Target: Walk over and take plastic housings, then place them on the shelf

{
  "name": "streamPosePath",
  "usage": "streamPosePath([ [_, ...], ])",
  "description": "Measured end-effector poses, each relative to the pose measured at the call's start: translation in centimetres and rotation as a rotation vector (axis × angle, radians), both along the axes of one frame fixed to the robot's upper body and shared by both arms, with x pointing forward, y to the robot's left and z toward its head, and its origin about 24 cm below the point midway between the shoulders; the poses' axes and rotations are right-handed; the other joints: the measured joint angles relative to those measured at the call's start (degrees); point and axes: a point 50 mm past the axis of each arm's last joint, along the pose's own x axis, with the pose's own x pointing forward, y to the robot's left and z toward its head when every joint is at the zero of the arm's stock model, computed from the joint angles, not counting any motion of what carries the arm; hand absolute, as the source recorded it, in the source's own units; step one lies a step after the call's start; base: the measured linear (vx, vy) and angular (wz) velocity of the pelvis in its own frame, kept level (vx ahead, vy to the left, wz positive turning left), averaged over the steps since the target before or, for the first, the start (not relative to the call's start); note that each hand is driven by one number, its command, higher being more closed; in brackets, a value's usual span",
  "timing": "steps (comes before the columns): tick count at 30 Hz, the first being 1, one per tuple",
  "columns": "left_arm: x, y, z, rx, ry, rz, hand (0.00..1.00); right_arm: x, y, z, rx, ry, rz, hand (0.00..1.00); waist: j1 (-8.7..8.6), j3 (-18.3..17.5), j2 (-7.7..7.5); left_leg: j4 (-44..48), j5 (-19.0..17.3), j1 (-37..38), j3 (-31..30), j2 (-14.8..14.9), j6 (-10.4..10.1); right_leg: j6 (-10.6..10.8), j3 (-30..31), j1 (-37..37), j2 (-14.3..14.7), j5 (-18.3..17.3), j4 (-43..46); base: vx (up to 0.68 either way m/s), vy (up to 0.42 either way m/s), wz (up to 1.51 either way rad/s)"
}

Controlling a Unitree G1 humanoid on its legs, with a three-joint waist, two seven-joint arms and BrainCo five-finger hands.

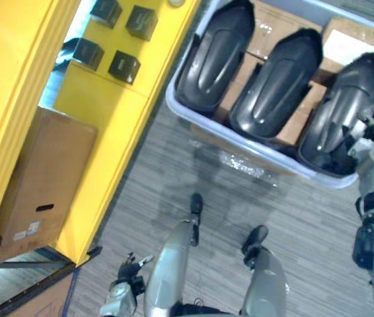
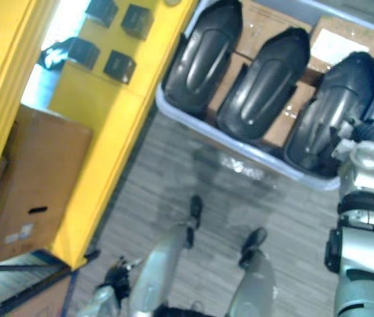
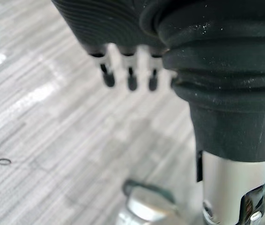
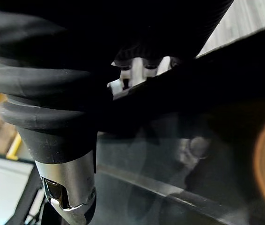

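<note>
Three black plastic housings lie side by side in a pale blue bin (image 1: 240, 135), resting on flat cardboard boxes (image 1: 269, 26): the left housing (image 1: 215, 56), the middle housing (image 1: 276, 82) and the right housing (image 1: 342, 109). One of these boxes bears a white label (image 1: 345, 46) whose print is too small to read. The right hand (image 2: 365, 135) is at the near end of the right housing, touching it; whether this hand grips it cannot be told. The left hand (image 3: 114, 23) hangs low over the grey striped floor (image 1: 293, 218), its fingers (image 3: 131, 80) relaxed and holding nothing. To the robot's left stands a yellow shelf (image 1: 101, 132) carrying small black cubes (image 1: 124, 66). Lower on it sits a brown cardboard box (image 1: 41, 178) with a small white sticker (image 1: 25, 231), unreadable.
</note>
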Motion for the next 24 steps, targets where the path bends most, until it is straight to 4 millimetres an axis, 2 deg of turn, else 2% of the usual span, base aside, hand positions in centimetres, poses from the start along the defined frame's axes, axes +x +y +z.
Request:
streamPosePath([
  [4,0.2,-0.1,0.2,-0.005,-0.014,-0.005,0.00,0.1,0.0,0.9,-0.049,0.020,0.010,0.00,0.00,0.0,0.02,0.0,0.2,-0.2,0.0,-0.1,-0.1,0.1,0.2,-0.6,-0.3,-0.7,0.8,0.00,0.000,0.00],
  [13,0.3,-0.2,0.2,-0.006,-0.026,-0.020,0.00,0.1,-0.2,-0.7,0.046,0.188,0.012,0.00,0.04,0.0,0.06,0.2,0.2,-0.5,0.0,0.0,-0.1,0.1,0.1,-0.6,-0.2,-0.7,0.6,0.00,0.000,0.00],
  [14,0.3,-0.2,0.2,-0.006,-0.028,-0.020,0.00,0.1,-0.3,-0.5,0.055,0.202,0.020,1.00,0.04,0.0,0.06,0.2,0.2,-0.5,0.0,0.0,-0.1,0.1,0.1,-0.6,-0.1,-0.7,0.6,0.00,0.000,0.00],
  [18,0.3,-0.2,0.2,-0.007,-0.033,-0.023,0.00,-0.3,-1.1,-0.4,0.059,0.271,0.045,1.00,0.13,0.0,0.07,0.0,0.2,-0.5,-0.1,0.0,-0.1,0.1,0.0,-0.6,-0.1,-0.7,0.5,0.00,0.000,0.00],
  [24,0.4,-0.4,0.3,-0.004,-0.036,-0.060,0.00,-1.4,-2.8,-0.7,-0.041,0.433,0.006,1.00,0.25,-0.3,0.66,-0.2,0.2,-0.5,-0.4,-0.1,-0.1,0.1,-0.3,-0.5,-0.1,-0.7,0.5,0.01,0.002,0.01],
])
